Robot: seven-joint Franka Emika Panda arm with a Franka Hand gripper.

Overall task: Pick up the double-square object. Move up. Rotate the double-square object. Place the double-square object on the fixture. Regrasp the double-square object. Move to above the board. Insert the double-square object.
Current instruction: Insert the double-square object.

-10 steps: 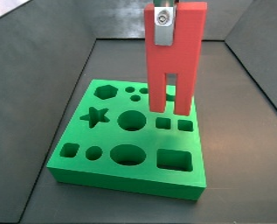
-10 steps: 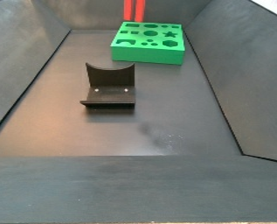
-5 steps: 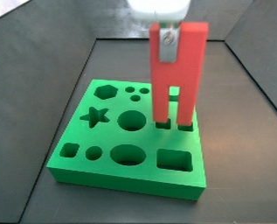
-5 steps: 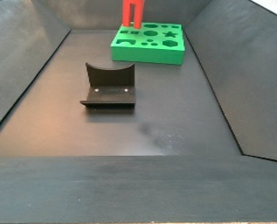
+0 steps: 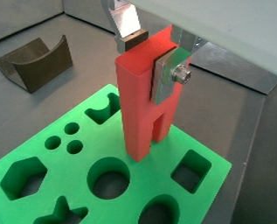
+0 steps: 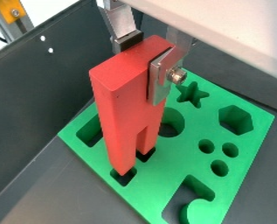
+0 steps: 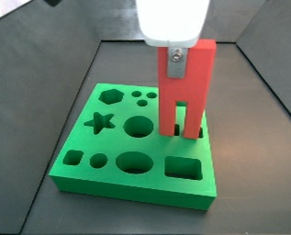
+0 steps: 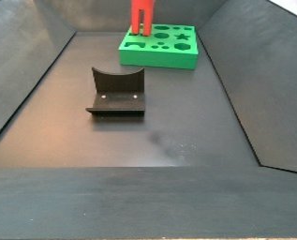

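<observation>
No readable text, labels, brands or numbers anywhere, none on the red double-square object (image 7: pixel 184 87), the green board (image 7: pixel 105 156), the dark fixture (image 8: pixel 117 92), or the tool (image 5: pixel 150 54) clamped on the red piece above the board

The gripper (image 7: pixel 174 57) stands over the green board (image 7: pixel 105 165), jaws clamped on the upright red double-square object (image 7: pixel 184 87), which blocks the board's far corner. The dark fixture (image 8: pixel 117 92) sits well apart on open floor. Sloped bin walls (image 8: pixel 32 75) close in each side.
</observation>
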